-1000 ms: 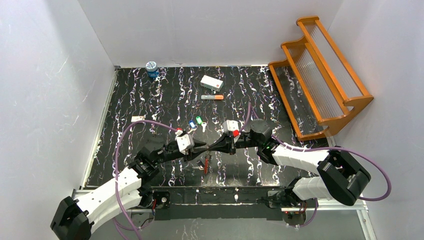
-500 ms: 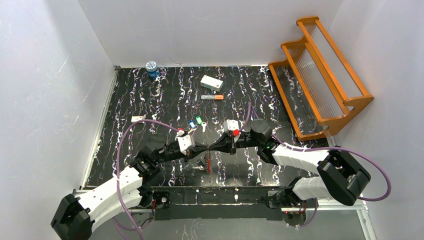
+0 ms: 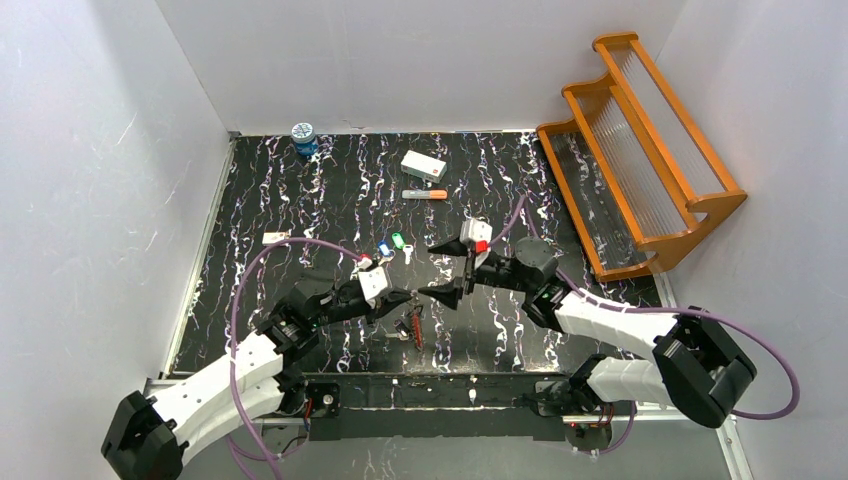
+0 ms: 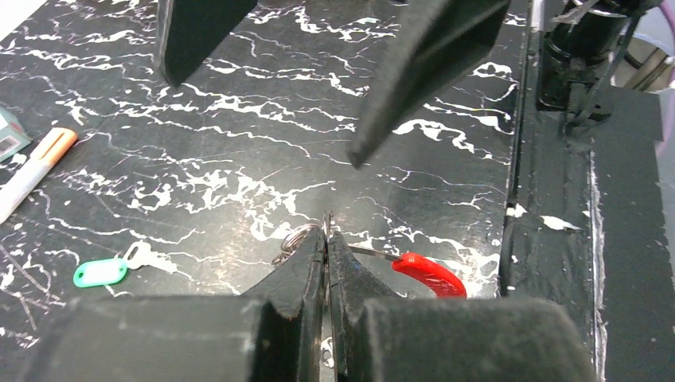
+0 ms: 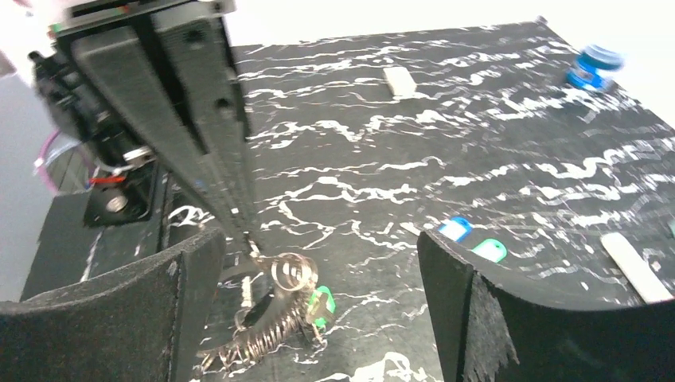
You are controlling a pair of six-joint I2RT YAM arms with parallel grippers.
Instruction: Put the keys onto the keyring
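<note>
Left wrist view, left pincer (image 4: 327,232) clenched on keyring (image 5: 275,322) — right pincer (image 3: 427,269) released wide, box (image 3: 424,166) label illegible

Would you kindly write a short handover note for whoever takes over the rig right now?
The left gripper is shut, pinching the keyring at its metal loop.
The right gripper is open and empty, facing the left one.
The blue key and green key lie loose on the table, beyond the grippers.
Done: keyring gripped; one key threaded.
Left: pick up each loose key, probably with the right gripper, and thread it on.
</note>
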